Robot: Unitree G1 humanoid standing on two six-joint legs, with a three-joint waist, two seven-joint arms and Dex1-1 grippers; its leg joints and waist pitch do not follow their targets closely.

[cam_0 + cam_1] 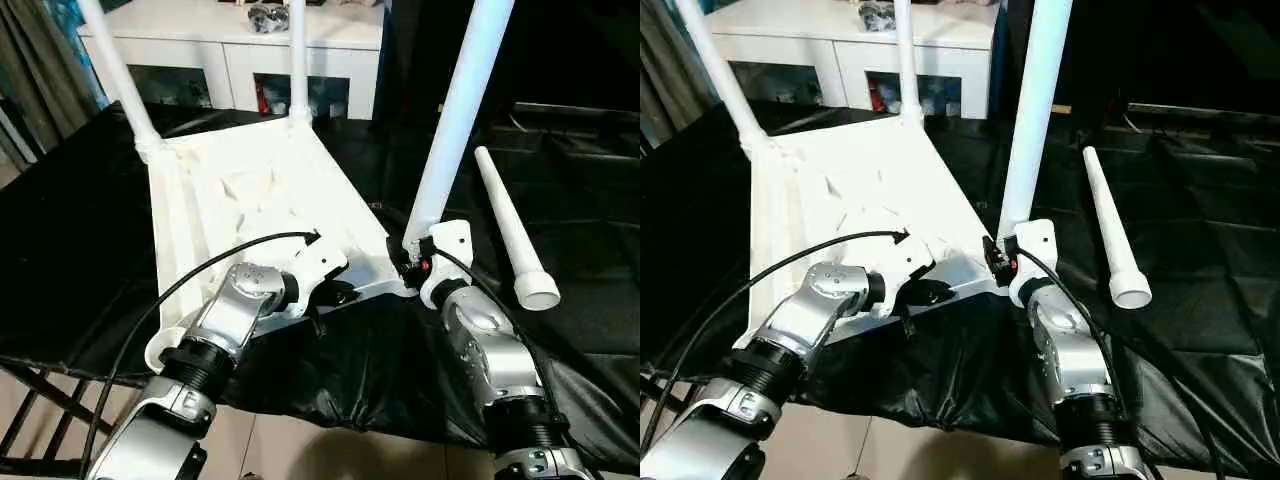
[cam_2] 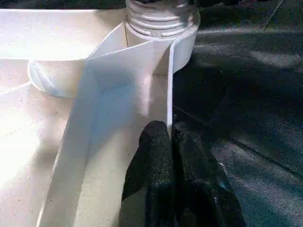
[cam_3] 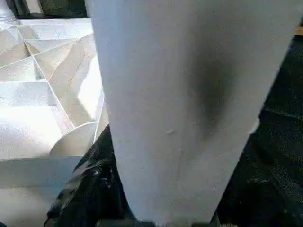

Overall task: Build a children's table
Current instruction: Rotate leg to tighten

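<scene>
Left claw (image 2: 170, 142) pinched on the thin rim wall of the tabletop (image 1: 250, 190), black fingers (image 2: 151, 156) pressed together with the white edge between them. Right claw (image 1: 412, 258) half spread and clamped around the foot of a leg (image 1: 455, 120), holding it upright at the tabletop's near corner, at about 3 o'clock from the left claw.

Tabletop lying underside up on a black cloth (image 1: 70, 230): white plastic, ribbed, with round corner sockets. Two more legs (image 1: 115, 70) standing in the far sockets at 11 and 12 o'clock. Fourth leg (image 1: 512, 225) lying loose on the cloth at 3 o'clock of the held one, apart from it, tapered, hollow at its wide near end.

From the left wrist: ridged threads on a socket (image 2: 161, 19) just beyond the pinched wall, smooth glossy plastic, wrinkled sheen of the cloth beside it. Threads not to be made out from the head.

From the right wrist: smooth tube of the held leg (image 3: 189, 104) close up, thin crossing ribs (image 3: 42, 66) and a curved socket wall alongside.

From the head: silver forearms, black cables looping over both wrists, and a white cabinet (image 1: 240, 50) with glass doors past the far edge at 12 o'clock.
</scene>
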